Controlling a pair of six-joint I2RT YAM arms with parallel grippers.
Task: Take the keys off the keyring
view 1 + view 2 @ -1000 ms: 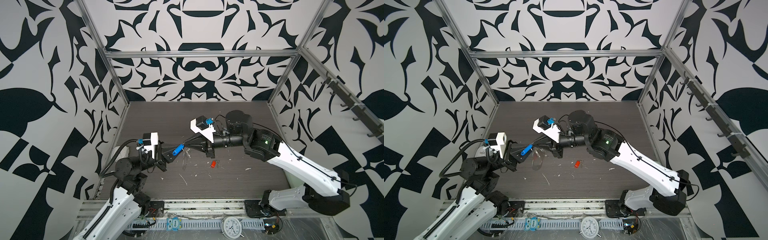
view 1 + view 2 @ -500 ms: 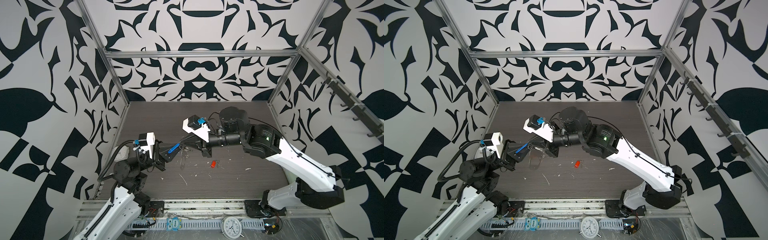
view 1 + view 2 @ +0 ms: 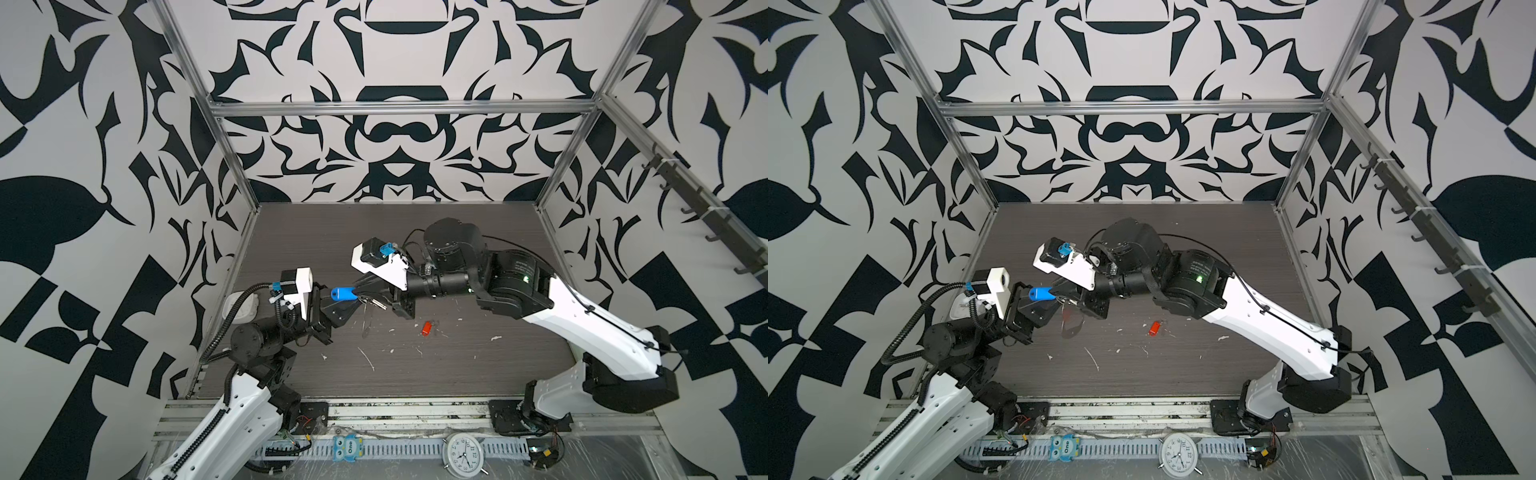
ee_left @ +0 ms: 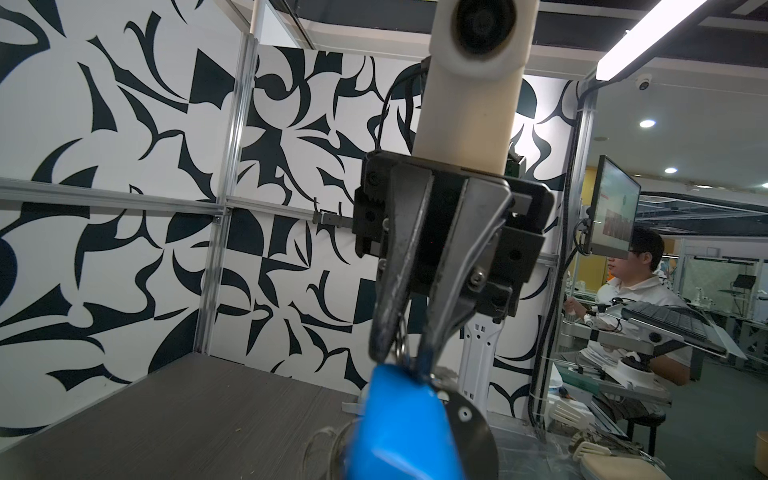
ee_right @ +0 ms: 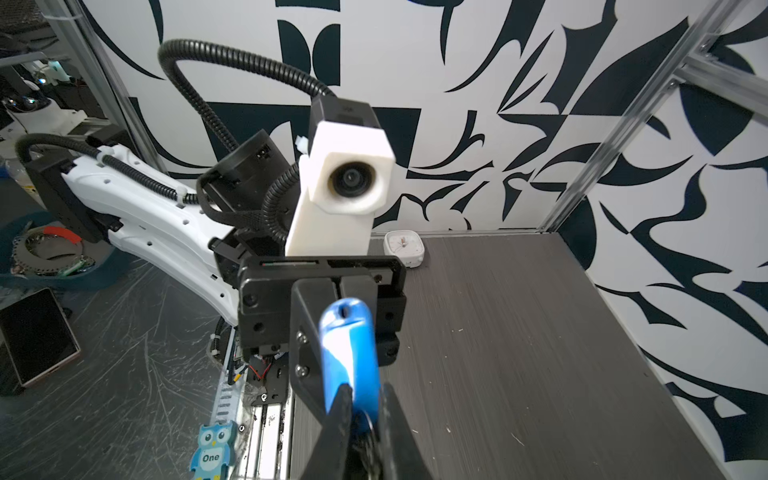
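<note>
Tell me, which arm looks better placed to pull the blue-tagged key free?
Right, probably: the right gripper straddles the blue tag's ring end, while the shut left gripper seems to anchor the keyring.

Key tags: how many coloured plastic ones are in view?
2. The blue tag is aloft, its ring end in the right pincer. The red-orange tag lies alone on the table. I see no others, though one could be hidden.
</note>
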